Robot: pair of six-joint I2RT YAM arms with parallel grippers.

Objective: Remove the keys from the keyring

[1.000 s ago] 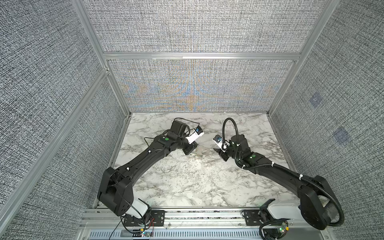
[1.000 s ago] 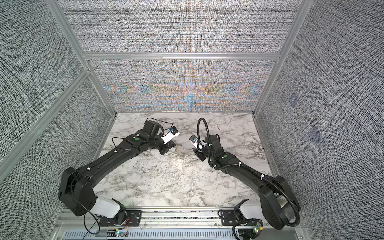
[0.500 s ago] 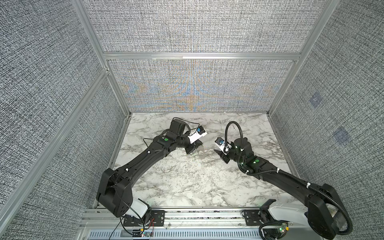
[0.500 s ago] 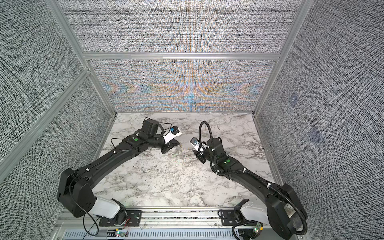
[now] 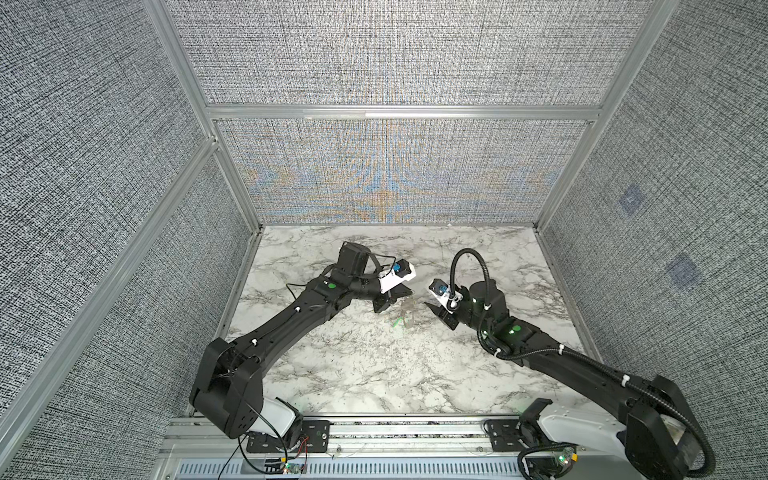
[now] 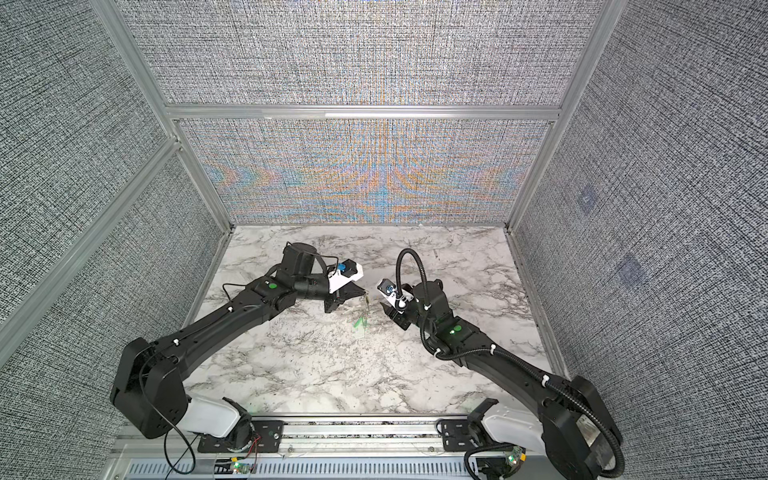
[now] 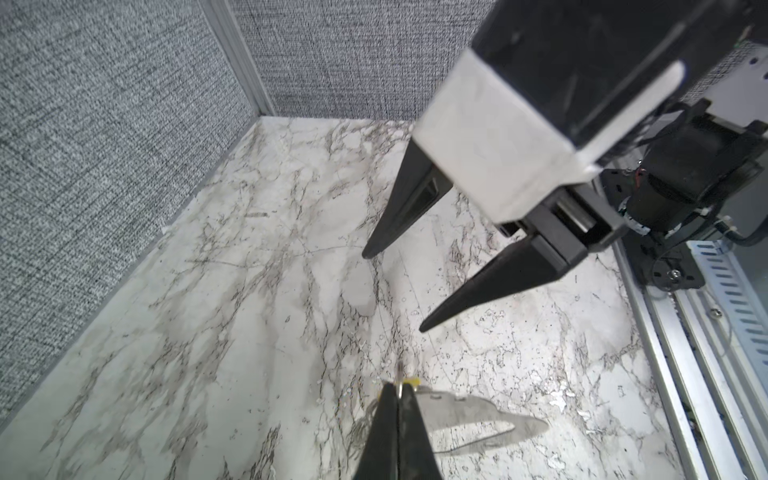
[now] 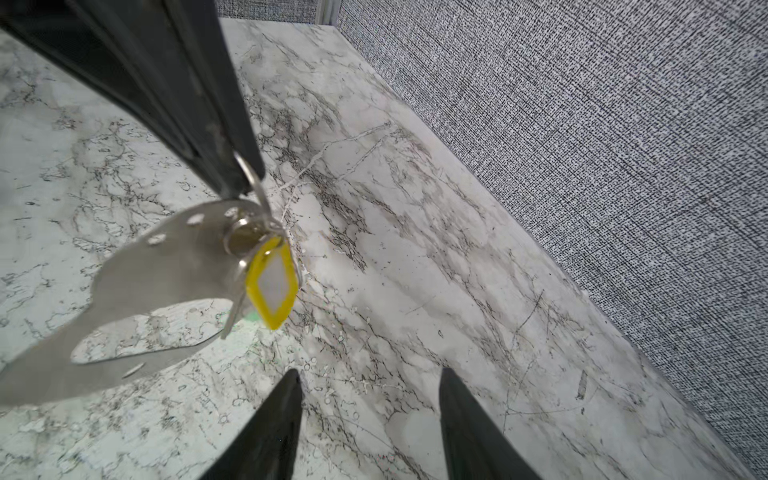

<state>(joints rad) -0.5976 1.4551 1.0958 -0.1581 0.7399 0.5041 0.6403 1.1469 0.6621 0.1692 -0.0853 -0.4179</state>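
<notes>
Dangling above the table, the keyring hung as a flat grey plate, with marble showing through its long oval slot. A thin wire loop at its edge was all that carried it. That loop was pinched in the left end effector, whose fingers were pressed together with no gap at all.

Right by the loop, one key lay against the plate, its blade hanging behind a yellow tag with a pale centre. A smear of green peeked out behind the yellow in the right wrist view. In both top views it read as a green tag hanging just below the keyring. The second key was too small and blurred to pick out.

And across a narrow gap, the right end effector faced the keyring with its fingers spread apart and nothing between them. It was near the yellow tag but touched neither the plate nor the tags.

In both top views the two arms met over the middle of the table, a little toward the back. Their tips pointed at each other and the keyring hung between them. Grey woven walls closed in the table on three sides.
</notes>
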